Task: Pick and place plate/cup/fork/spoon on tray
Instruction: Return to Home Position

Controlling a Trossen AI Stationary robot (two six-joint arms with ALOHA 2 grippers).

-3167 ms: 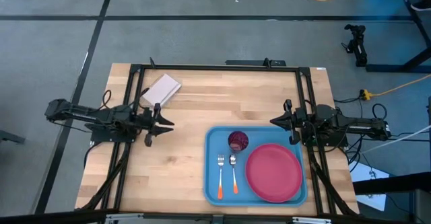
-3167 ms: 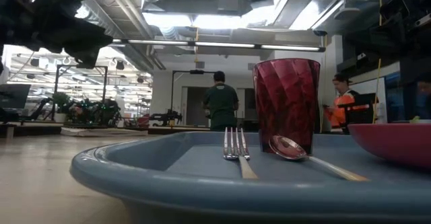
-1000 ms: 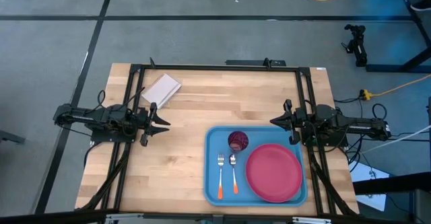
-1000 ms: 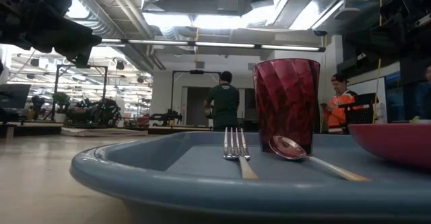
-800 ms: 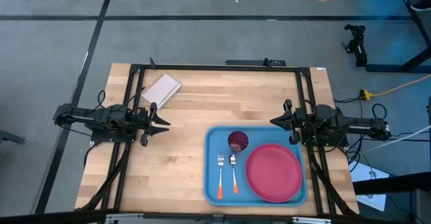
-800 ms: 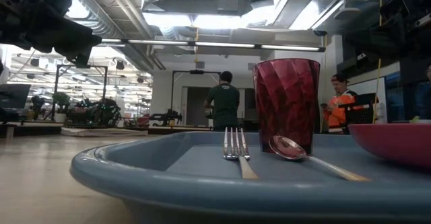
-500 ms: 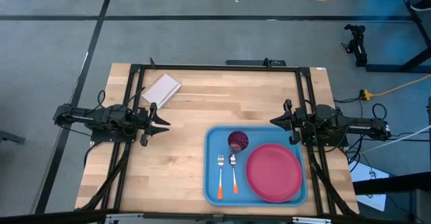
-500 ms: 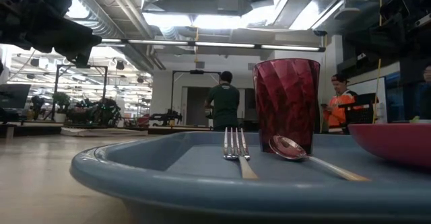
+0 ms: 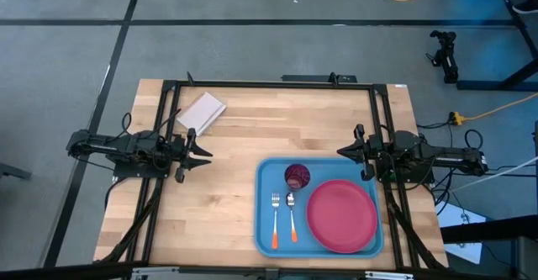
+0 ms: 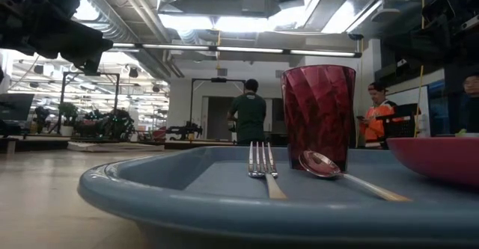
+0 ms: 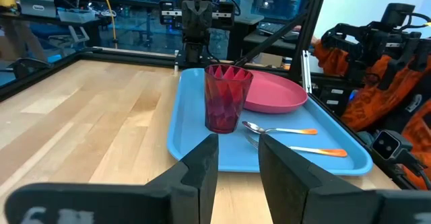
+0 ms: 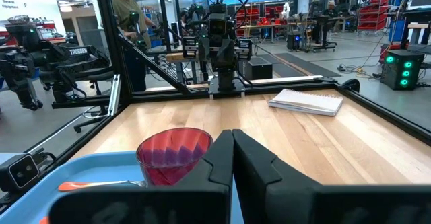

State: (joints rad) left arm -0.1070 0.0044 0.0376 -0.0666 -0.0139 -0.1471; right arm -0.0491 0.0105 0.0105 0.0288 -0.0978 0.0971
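The light-blue tray [image 9: 265,229] lies at the table's near right. On it lie the pink-red plate [image 9: 341,216] flat at the right, the dark red cup [image 9: 297,176] upright at the far left, and the fork [image 9: 275,217] and spoon [image 9: 292,213] side by side, their orange handle tips toward the near edge. My left gripper [image 9: 208,157] hovers open and empty over the table's left half, pointing toward the tray; its wrist view shows the gap between its fingers [image 11: 239,163]. My right gripper [image 9: 340,152] is shut and empty, just beyond the tray's far right corner.
A pale rectangular pad [image 9: 202,112] lies at the table's far left. A black frame [image 9: 269,84] runs around the table's edges. Bare wood lies between my left gripper and the tray. People stand in the room behind the table [image 10: 247,114].
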